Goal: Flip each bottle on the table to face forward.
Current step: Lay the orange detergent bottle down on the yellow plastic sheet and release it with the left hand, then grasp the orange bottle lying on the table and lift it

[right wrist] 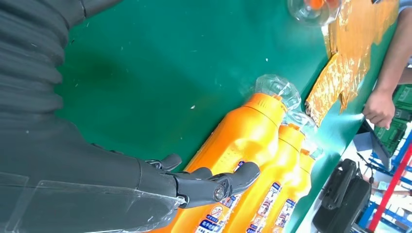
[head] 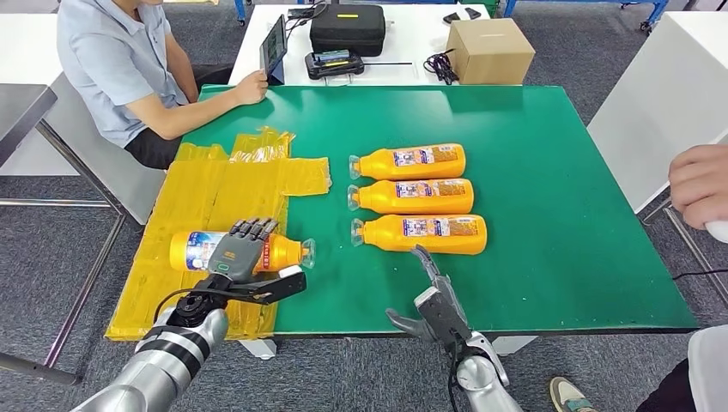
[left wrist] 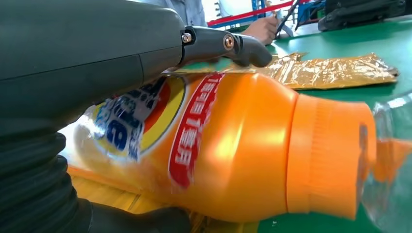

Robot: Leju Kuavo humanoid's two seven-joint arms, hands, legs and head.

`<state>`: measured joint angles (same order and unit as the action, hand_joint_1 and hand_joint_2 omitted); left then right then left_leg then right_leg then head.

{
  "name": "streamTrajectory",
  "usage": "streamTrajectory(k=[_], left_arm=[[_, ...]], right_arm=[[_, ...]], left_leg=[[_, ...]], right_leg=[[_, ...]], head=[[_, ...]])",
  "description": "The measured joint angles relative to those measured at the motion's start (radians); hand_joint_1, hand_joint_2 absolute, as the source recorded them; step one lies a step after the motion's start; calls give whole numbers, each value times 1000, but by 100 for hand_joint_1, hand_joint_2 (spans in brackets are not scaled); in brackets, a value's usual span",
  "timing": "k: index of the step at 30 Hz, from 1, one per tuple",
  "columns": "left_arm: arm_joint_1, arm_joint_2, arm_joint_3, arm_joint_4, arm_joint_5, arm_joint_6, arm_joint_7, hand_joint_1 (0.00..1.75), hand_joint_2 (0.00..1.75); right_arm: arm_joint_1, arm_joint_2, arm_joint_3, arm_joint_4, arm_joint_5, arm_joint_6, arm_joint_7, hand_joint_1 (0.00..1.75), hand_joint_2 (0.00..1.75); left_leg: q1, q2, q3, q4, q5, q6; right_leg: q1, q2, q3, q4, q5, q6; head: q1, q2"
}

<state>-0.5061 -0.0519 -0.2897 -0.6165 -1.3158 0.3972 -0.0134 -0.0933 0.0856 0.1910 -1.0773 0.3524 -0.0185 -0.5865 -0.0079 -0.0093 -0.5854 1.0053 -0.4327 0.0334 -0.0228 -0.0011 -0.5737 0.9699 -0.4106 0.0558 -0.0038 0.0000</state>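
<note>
An orange bottle lies on its side on the yellow sheet, its clear cap pointing right. My left hand is open around it, fingers draped over the top and thumb on the near side. In the left wrist view the bottle shows its red and blue label, with fingers above it. Three more orange bottles lie in a row on the green table, caps to the left. My right hand is open at the table's front edge, just short of the nearest bottle.
A seated person rests a hand on the table's far left corner. Another person's hand is at the right edge. Behind stands a white table with a black bag and a cardboard box.
</note>
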Motion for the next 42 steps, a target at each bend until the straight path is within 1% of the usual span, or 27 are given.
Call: streamTrajectory(k=[4,9,14,16,21,24,28,30,33,36,38,39,40,42], left_arm=[[-22,0,-11,24,-2,-31,9,0,175],[-35,0,-14,41,-1,-40,11,0,175],[-48,0,-15,53,24,-62,-2,0,175],[-47,0,-15,56,29,-32,-10,0,175],[-25,-2,-22,49,8,80,-19,0,175],[13,-6,-44,1,-34,159,-10,0,175],[122,-18,-78,-142,-106,281,3,0,175],[186,-26,-94,-238,-142,301,7,0,175],[268,-35,-113,-379,-174,305,2,0,175],[335,-41,-117,-515,-178,306,-45,0,175],[377,-54,-116,-612,-153,306,-116,0,175],[396,-65,-114,-658,-127,306,-167,0,175],[415,-82,-108,-697,-84,306,-238,0,175],[452,-133,-78,-742,57,306,-426,0,175]], right_arm=[[0,4,-6,0,0,0,-1,0,175],[0,4,-9,0,0,0,-1,0,175],[0,5,-13,0,2,0,-3,0,175],[0,5,-15,0,4,0,-6,0,175],[4,5,-18,0,5,-5,-13,0,175],[12,6,-26,0,6,-13,-17,0,175],[29,8,-33,0,6,-37,-24,0,175],[37,9,-34,0,7,-49,-28,0,175],[48,10,-34,0,9,-59,-30,0,175],[57,10,-34,0,17,-78,-34,0,175],[62,10,-34,-2,45,-122,-44,0,175],[63,10,-34,-4,69,-157,-49,0,175],[65,9,-33,-8,103,-203,-50,0,175],[65,4,-27,-20,198,-319,-37,0,175]], left_leg=[[0,0,1,0,1,-1],[1,0,2,-1,2,-3],[2,0,2,-1,4,-4],[2,0,2,-1,4,-4],[2,1,1,0,4,-4],[2,1,0,0,4,-4],[2,0,-5,0,4,-3],[2,0,-7,0,3,-3],[2,1,-11,0,3,-3],[2,1,-13,0,3,-3],[2,0,-13,0,3,-3],[2,0,-14,0,3,-3],[2,0,-14,0,3,-3],[1,1,-14,0,2,-3]], right_leg=[[0,0,1,0,1,-2],[1,0,0,0,4,-5],[2,0,1,0,4,-6],[2,0,0,0,4,-6],[2,0,-1,0,4,-6],[2,0,-2,0,4,-6],[2,0,-6,0,4,-5],[2,0,-8,0,4,-5],[2,0,-12,0,4,-5],[2,0,-14,0,4,-5],[2,0,-15,0,4,-5],[2,0,-15,0,4,-5],[2,0,-15,0,4,-5],[2,0,-15,0,3,-5]], head=[[0,0],[0,0],[0,0],[0,0],[0,0],[0,0],[0,0],[0,0],[0,0],[0,0],[0,0],[0,0],[0,0],[0,0]])
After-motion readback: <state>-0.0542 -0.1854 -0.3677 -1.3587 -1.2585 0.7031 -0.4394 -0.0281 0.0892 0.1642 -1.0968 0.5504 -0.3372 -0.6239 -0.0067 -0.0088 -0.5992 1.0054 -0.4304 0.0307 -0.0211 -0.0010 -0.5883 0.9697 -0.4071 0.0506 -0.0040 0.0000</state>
